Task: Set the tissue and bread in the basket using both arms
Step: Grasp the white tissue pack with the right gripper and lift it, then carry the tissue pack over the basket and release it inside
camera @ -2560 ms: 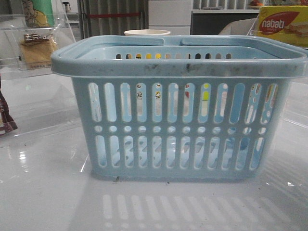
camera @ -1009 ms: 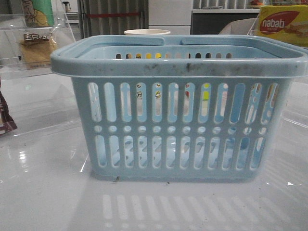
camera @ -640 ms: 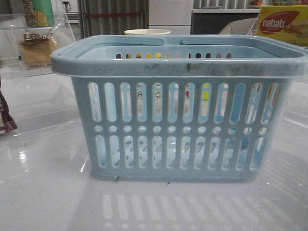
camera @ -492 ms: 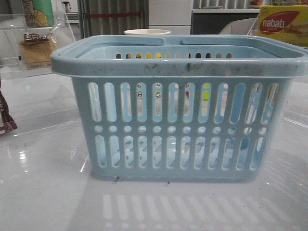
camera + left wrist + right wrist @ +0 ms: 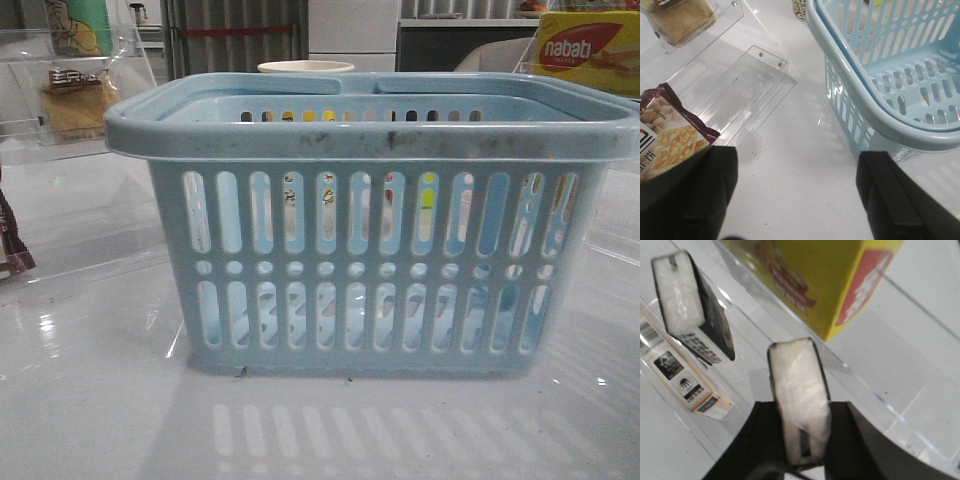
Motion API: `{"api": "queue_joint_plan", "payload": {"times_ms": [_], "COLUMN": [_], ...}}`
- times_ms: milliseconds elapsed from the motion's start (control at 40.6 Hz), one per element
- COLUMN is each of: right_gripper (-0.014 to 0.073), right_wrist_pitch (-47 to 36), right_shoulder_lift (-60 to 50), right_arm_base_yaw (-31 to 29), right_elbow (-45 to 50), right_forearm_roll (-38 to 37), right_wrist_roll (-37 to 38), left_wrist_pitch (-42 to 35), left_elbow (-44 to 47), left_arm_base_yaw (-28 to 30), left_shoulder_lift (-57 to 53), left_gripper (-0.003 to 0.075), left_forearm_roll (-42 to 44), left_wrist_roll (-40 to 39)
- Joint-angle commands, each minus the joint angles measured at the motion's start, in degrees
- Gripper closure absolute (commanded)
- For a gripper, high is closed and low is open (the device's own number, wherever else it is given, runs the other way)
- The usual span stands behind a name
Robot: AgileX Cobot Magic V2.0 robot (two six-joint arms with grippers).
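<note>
Tissue, a small black packet with a white cellophane end (image 5: 799,400), sits upright between the dark fingers of the right end effector (image 5: 800,440), which is clamped on its two flat sides. That side grip leaves the packet's narrow end pointing outward, so it should drop cleanly once released. A second black packet (image 5: 692,302) leans nearby on a clear acrylic shelf (image 5: 875,385), with a yellow-and-red cardboard box (image 5: 825,280) just behind it; the held packet appears lifted clear of the shelf, though its contact is hard to judge.

Tan-yellow bread in a clear crinkly wrapper (image 5: 682,17) lies on a clear tray (image 5: 730,15), well apart from the left end effector (image 5: 795,192). Its black fingers are spread wide with nothing between them, hovering over the white counter (image 5: 790,150) between a maroon snack bag (image 5: 670,135) and the large light-blue slotted plastic basket (image 5: 880,115). The bread pickup looks not yet begun.

Centred on the counter, the basket (image 5: 370,230) is reachable from both sides, which suits a two-arm drop. What can be seen of its floor from the left wrist holds neither item.

Across the earlier front pictures nothing visible differs: basket, bread tray and box all stand where they did, and no arm enters that view.
</note>
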Motion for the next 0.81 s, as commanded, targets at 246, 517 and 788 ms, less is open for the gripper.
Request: {"api": "queue_joint_plan", "payload": {"times_ms": [246, 517, 788], "right_gripper": [0.037, 0.037, 0.037], "right_wrist_pitch": [3.6, 5.1, 1.3], "right_shoulder_lift": [-17.2, -26.7, -27.0], "right_arm_base_yaw": [6.2, 20.8, 34.8], "right_elbow": [-1.3, 6.3, 15.0], "right_forearm_roll": [1.6, 3.6, 4.5], "right_wrist_roll": [-0.1, -2.4, -2.4], "left_wrist_pitch": [-4.0, -4.0, -4.2], "left_elbow": [-1.6, -1.6, -1.6], "left_arm_base_yaw": [-0.4, -0.4, -0.4], "left_shoulder_lift": [-0.4, -0.4, -0.4], "left_gripper": [0.0171, 0.0171, 0.0171], "left_forearm_roll": [-0.7, -0.7, -0.7], "left_wrist_roll": [0.0, 0.0, 0.0]}}
